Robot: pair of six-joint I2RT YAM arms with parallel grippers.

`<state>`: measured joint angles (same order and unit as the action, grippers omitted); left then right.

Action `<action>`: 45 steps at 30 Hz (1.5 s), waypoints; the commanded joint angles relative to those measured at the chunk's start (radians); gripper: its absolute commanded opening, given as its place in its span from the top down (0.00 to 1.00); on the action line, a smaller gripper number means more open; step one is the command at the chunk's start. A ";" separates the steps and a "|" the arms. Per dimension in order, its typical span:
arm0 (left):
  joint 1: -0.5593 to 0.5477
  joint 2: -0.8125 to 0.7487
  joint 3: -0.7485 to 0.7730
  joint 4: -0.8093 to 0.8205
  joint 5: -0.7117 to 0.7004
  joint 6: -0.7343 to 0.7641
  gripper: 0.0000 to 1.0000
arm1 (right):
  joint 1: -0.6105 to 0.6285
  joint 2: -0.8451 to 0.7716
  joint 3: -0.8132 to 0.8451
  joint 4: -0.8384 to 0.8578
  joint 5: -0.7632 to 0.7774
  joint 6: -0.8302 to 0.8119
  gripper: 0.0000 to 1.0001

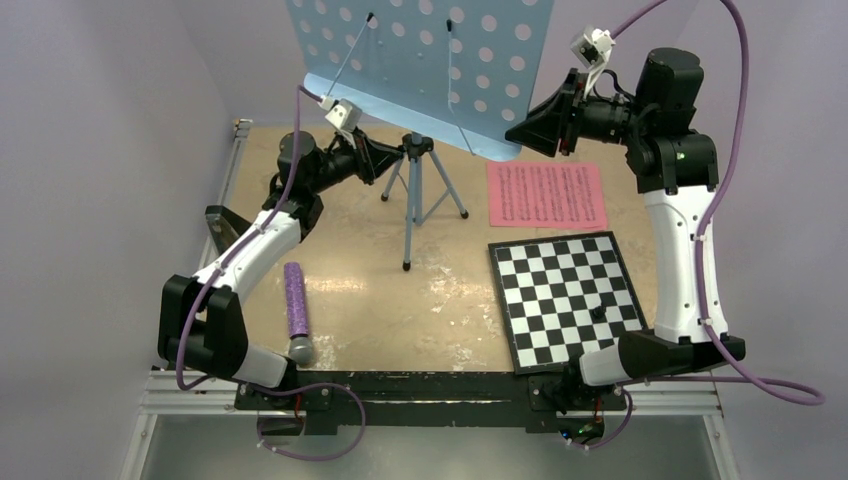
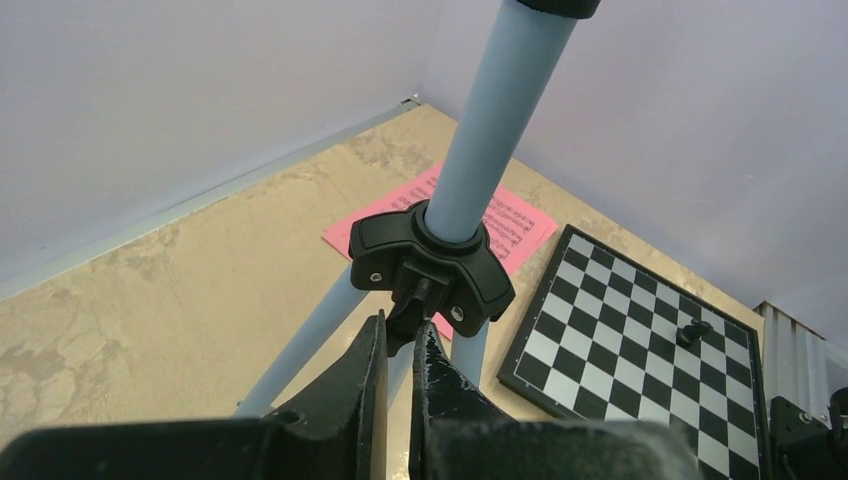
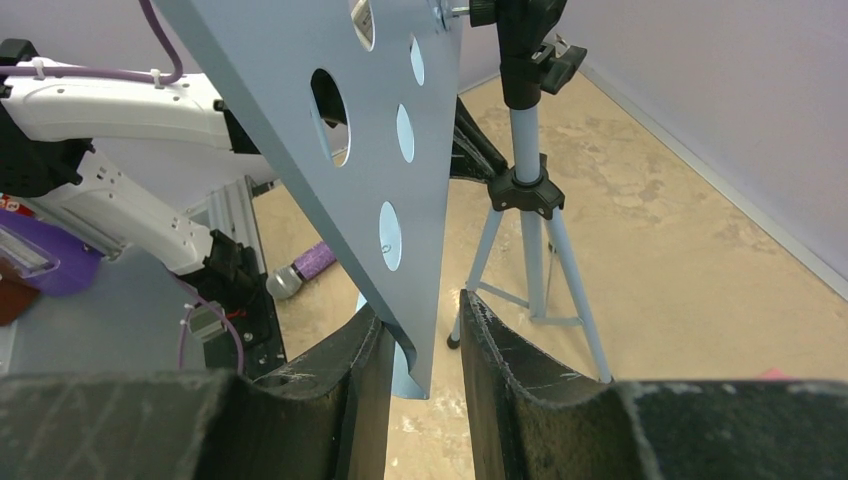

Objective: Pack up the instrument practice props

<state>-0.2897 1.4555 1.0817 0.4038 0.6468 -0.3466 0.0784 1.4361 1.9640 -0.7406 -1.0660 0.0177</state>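
Light-blue perforated metal music stand is standing upright on tripod legs at the far middle of the tan table. Left gripper is pinching the knob on the stand's black collar, jaws nearly together. Right gripper is straddling the panel's lower corner, jaws partly apart, not clamping. Pink sheet-music page is lying flat just behind the black-and-white checkered board.

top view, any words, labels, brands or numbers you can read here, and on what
No text is readable in any view.
pink sheet-music page: printed staves, too small and blurred to read.
checkered board: plain squares, no lettering visible.
light-blue music stand: no label visible.
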 commanded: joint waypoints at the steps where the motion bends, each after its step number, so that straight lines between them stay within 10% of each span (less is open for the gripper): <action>1: -0.017 -0.058 -0.038 0.037 0.139 -0.321 1.00 | -0.007 -0.024 -0.017 0.004 0.029 -0.013 0.68; 14: -0.016 -0.069 -0.095 0.102 0.176 -0.372 1.00 | -0.006 -0.043 -0.028 -0.043 0.044 -0.066 0.68; 16: -0.016 -0.080 -0.101 0.093 0.174 -0.322 0.86 | -0.007 -0.045 -0.025 -0.045 0.044 -0.068 0.68; 20: -0.013 -0.124 -0.069 -0.089 0.222 0.015 0.46 | -0.006 -0.048 -0.026 -0.045 0.042 -0.070 0.68; 31: -0.017 -0.244 -0.117 -0.181 0.092 1.272 0.39 | -0.007 -0.034 -0.029 0.001 0.006 -0.034 0.68; 38: -0.022 -0.177 -0.148 -0.017 0.140 1.664 0.36 | -0.007 -0.035 -0.030 0.018 -0.005 -0.025 0.68; 45: -0.038 -0.114 -0.108 -0.013 0.182 1.740 0.36 | -0.007 -0.041 -0.033 0.028 -0.018 0.002 0.68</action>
<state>-0.3111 1.3243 0.9440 0.3321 0.7647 1.2667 0.0761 1.4014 1.9347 -0.7567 -1.0618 -0.0044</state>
